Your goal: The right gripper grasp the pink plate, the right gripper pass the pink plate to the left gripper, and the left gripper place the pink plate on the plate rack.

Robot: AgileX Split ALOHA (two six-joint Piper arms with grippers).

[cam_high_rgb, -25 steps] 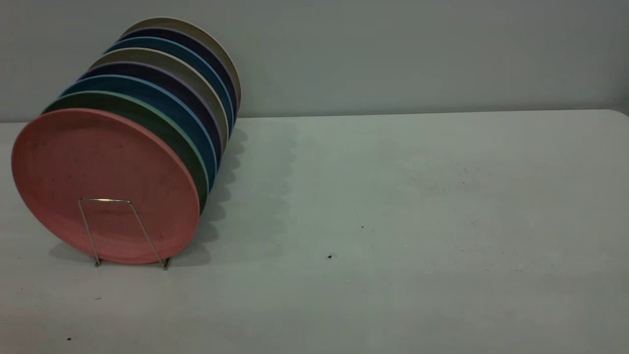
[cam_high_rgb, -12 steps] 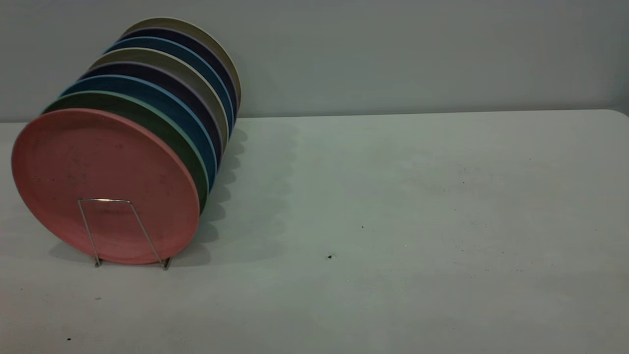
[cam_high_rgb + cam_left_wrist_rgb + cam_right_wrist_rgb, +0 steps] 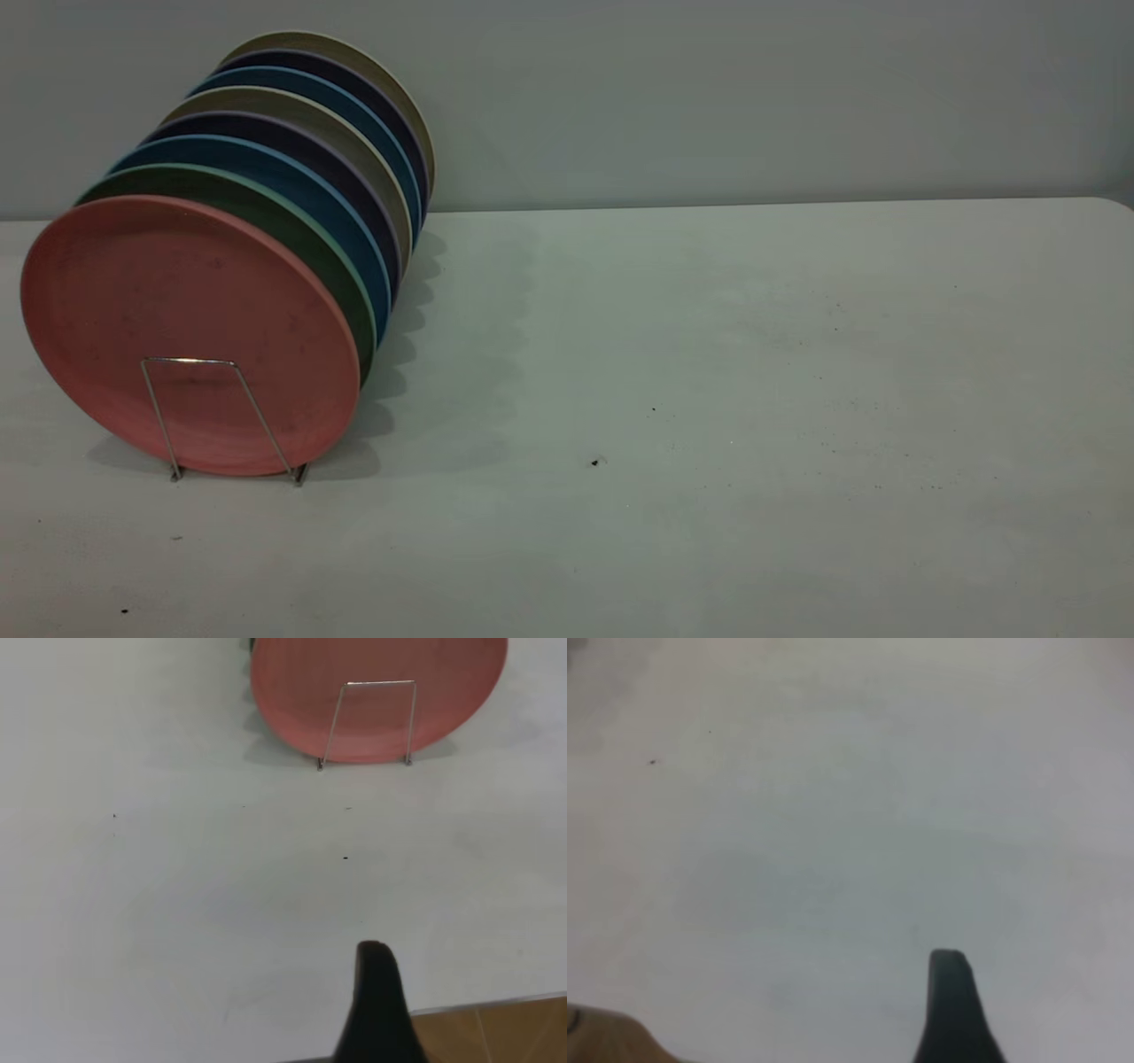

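Pale table (image 3: 709, 354), grey wall behind. Pink plate (image 3: 190, 332) stands upright at the rack (image 3: 221, 416) front, ahead of the left gripper (image 3: 376, 1010), well apart. Whether either gripper is open or shut cannot be told; right gripper (image 3: 952, 1010) faces bare table.

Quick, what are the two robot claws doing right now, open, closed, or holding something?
Left gripper: one fingertip shows above the table, holding nothing; open or shut cannot be told.
Right gripper: the same.

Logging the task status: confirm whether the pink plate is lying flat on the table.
No, the pink plate stands on edge at the front of the plate rack, behind its wire loop.
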